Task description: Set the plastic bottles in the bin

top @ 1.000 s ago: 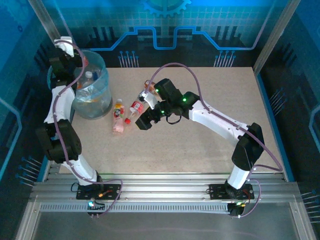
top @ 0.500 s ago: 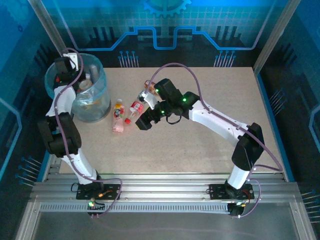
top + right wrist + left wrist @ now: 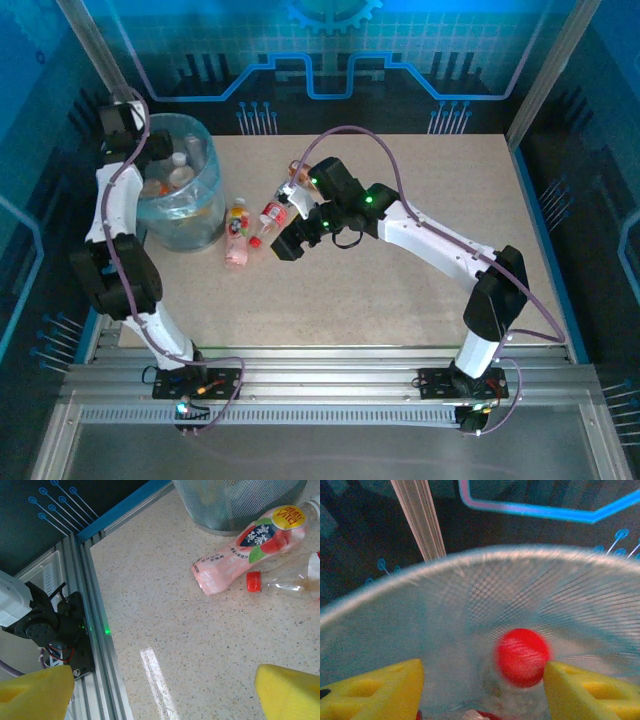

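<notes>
Left wrist view: left hand [image 3: 482, 667] reaches over the bin [image 3: 445, 595], fingers [image 3: 380, 690] apart.

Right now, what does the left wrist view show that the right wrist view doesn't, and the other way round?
Left wrist view: the lined inside of the bin, with a blurred red round thing, probably a cap, beside one yellow finger of the open left gripper.

Right wrist view: a pink bottle and a clear red-capped bottle lying on the table near the bin's outer mesh wall, plus the left arm's base on the rail.

Both: the bin, and yellow fingers set apart. The right gripper holds nothing.
</notes>
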Robot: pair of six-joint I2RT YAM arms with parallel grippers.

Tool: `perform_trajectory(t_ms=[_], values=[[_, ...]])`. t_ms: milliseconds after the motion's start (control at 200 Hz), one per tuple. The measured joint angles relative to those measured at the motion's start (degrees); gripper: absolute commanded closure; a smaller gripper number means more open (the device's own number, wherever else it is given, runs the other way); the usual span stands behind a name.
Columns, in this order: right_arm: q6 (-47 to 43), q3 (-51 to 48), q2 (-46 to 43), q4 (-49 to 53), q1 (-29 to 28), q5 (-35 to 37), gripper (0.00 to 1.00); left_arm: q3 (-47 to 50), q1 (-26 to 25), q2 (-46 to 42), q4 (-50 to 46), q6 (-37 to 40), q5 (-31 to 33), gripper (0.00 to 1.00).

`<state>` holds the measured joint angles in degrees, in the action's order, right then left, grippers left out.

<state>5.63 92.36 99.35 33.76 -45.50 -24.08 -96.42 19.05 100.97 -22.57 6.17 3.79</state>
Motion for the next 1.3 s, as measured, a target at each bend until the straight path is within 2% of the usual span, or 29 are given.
perform_trajectory(t_ms=[395,595,735,870,940,1156,1301], values=[[1.79,0.74,0.28,3.76,0.22,5.51,0.06,-5.81,0.0,-8.92,-2.19,-1.79,0.87,0.32],[2.75,7.04,5.31,5.38,4.28,8.02,0.06,-4.63,-1.66,-14.67,-4.2,-2.36,-0.02,0.32],[2.47,11.82,11.43,5.6,9.14,11.13,0.08,0.28,-7.23,-22.95,-4.31,-2.91,-1.55,0.32],[1.16,16.96,18.51,6.03,12.7,15.17,0.1,5.95,-15.08,-29.75,-4.24,-3.28,-3.91,0.32],[0.07,20.68,22.97,6.47,13.84,17.2,0.08,9.18,-18.8,-32.13,-4.26,-3.65,-5.9,0.32],[-4.74,34.23,35.87,8.72,14.56,22.64,0.06,16.79,-27.1,-34.91,-4.61,-7.85,-11.67,0.32],[-8.39,42.82,43.78,11.17,14.73,25.24,0.06,20.57,-30.47,-35.67,-4.59,-10.69,-14.16,0.32]])
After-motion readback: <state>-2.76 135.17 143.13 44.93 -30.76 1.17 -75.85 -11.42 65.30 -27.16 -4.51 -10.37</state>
